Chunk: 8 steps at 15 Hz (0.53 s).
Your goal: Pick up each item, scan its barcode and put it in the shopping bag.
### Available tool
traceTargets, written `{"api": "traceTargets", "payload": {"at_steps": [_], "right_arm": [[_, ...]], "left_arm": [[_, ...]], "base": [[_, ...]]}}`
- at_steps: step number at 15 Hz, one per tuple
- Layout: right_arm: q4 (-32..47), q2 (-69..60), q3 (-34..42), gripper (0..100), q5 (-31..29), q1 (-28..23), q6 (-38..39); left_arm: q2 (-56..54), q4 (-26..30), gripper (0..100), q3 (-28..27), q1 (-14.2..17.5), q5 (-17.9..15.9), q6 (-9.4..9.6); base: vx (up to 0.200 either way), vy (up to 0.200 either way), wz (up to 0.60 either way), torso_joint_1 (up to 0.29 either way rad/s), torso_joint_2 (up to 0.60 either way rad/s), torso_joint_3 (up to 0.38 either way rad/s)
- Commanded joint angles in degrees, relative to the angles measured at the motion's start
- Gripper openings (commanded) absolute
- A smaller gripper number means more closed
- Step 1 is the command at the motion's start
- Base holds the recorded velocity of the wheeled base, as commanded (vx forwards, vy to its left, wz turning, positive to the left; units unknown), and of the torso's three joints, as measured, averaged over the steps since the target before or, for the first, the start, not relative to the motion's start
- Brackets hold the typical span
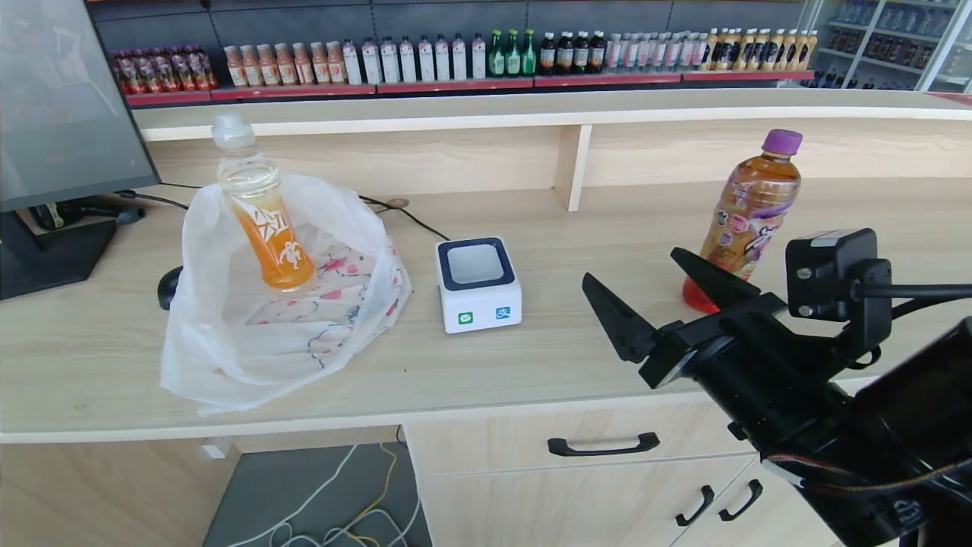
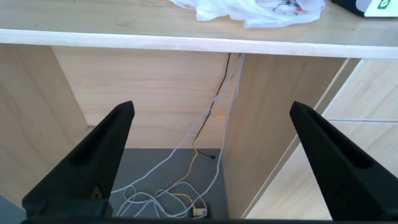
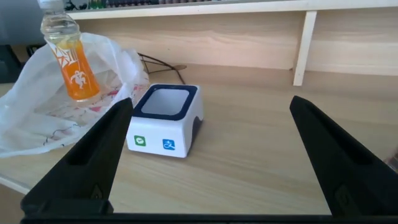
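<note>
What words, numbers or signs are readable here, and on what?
No word or number can be read.
Scanner: two small square signs on its front, one green, one blue; no letters.
Orange bottle in the shopping bag: white label design, illegible.
Purple-capped bottle: label print too blurred.
Shelf bottles: labels too small.

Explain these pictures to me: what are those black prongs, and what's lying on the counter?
This is a two-armed robot at a shop counter. One camera sits on its head, one on each wrist; the black prongs are gripper fingers. The right gripper is open at the counter, near a purple-capped bottle. The left gripper, also open, faces cables below the counter. A white scanner stands mid-counter, and an orange bottle stands in the shopping bag. Nothing is held.
</note>
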Motion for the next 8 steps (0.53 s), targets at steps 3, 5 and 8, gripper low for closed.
{"api": "traceTargets", "payload": {"at_steps": [3,5,8], "right_arm": [[-0.1,0.0,0.1,100,0.0,0.0,0.0],[-0.1,0.0,0.7,100,0.0,0.0,0.0],[-0.1,-0.5,2.6,100,0.1,-0.1,0.1]], "left_arm": [[0.0,-0.1,100,0.0,0.0,0.0,-0.01],[0.0,-0.1,100,0.0,0.0,0.0,-0.01],[0.0,0.0,100,0.0,0.0,0.0,-0.10]], "base": [[0.000,-0.200,0.00,0.001,0.01,0.004],[0.000,-0.200,0.00,0.002,0.00,0.005],[0.000,-0.200,0.00,0.009,0.00,0.001]]}}
